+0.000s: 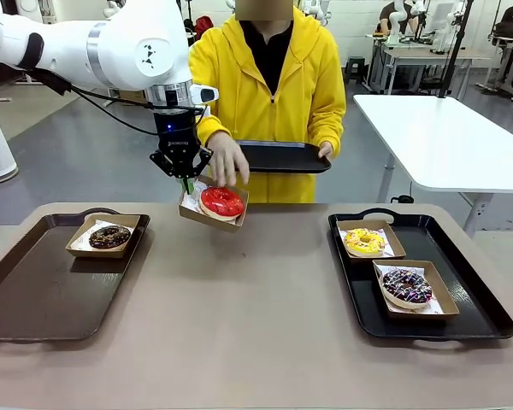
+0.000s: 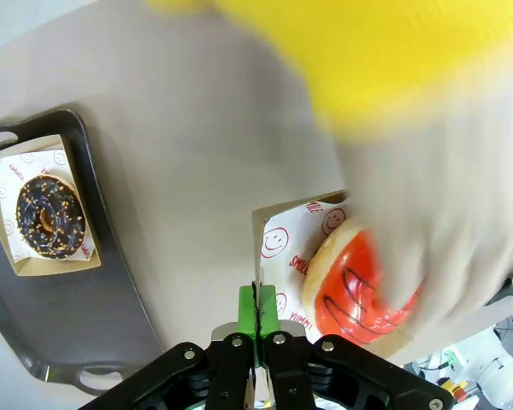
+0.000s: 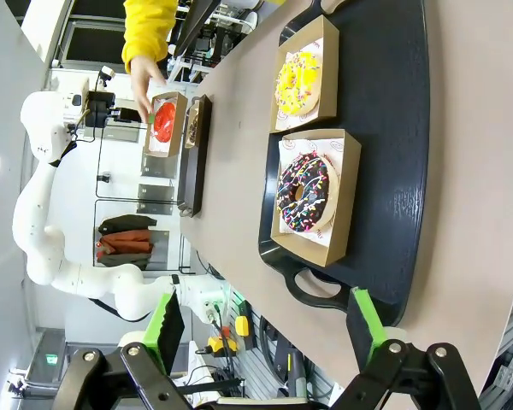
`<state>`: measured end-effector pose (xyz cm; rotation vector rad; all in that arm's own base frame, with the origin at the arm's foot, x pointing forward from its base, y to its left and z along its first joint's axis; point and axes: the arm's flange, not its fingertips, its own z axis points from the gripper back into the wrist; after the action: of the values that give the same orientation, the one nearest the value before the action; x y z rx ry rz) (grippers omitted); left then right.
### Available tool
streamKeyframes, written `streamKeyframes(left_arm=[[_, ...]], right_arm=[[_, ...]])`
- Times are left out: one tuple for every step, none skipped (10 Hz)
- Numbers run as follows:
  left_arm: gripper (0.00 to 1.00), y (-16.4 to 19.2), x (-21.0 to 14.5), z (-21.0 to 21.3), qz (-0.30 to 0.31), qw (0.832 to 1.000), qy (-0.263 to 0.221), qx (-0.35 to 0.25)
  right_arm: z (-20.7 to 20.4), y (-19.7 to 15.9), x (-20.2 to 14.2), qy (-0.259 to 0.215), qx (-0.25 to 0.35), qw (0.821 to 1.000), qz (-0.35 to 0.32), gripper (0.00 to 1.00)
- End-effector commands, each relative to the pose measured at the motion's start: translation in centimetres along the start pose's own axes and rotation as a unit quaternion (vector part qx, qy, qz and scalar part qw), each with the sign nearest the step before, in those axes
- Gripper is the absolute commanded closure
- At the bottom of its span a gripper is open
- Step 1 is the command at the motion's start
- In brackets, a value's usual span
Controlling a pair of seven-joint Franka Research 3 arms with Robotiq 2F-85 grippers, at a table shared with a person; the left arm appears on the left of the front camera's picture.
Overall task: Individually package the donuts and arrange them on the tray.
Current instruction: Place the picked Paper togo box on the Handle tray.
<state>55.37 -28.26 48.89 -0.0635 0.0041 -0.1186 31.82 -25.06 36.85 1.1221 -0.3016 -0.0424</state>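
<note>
Front view: left gripper pinched tight on the near-left edge of the cardboard box w/ the red donut, box lifted off the table, donut just right of the fingertips. Person's hand rests over the donut. Looks like a handover step; next prob. needs a steady hold until the person's hand draws away. Right gripper wide, empty, short of the black tray w/ yellow donut and sprinkled donut ahead of it.

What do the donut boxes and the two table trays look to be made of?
Boxes, e.g. the box under the red donut held by the left gripper: brown cardboard, matte, raw-looking edges, lined with white printed paper. Left tray and right tray: likely moulded plastic, dark, faintly textured with a soft sheen and built-in handles; cannot confirm.
</note>
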Motion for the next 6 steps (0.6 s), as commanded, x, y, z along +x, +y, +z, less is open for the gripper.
streamKeyframes(left_arm=[[1.00,0.07,-0.15,0.25,0.003,1.000,-0.002,0.000],[1.00,0.07,-0.15,0.25,0.003,1.000,-0.002,0.000],[1.00,0.07,-0.15,0.25,0.003,1.000,-0.002,0.000],[1.00,0.07,-0.15,0.25,0.003,1.000,-0.002,0.000],[1.00,0.07,-0.15,0.25,0.003,1.000,-0.002,0.000],[0.99,0.00,0.00,0.00,0.000,1.000,0.000,0.000]], right_arm=[[-0.11,0.31,-0.22,-0.003,0.006,1.000,0.003,0.00],[-0.11,0.31,-0.22,-0.003,0.006,1.000,0.003,0.00],[-0.11,0.31,-0.22,-0.003,0.006,1.000,0.003,0.00],[-0.11,0.31,-0.22,-0.003,0.006,1.000,0.003,0.00],[-0.11,0.31,-0.22,-0.003,0.006,1.000,0.003,0.00],[-0.11,0.31,-0.22,-0.003,0.006,1.000,0.003,0.00]])
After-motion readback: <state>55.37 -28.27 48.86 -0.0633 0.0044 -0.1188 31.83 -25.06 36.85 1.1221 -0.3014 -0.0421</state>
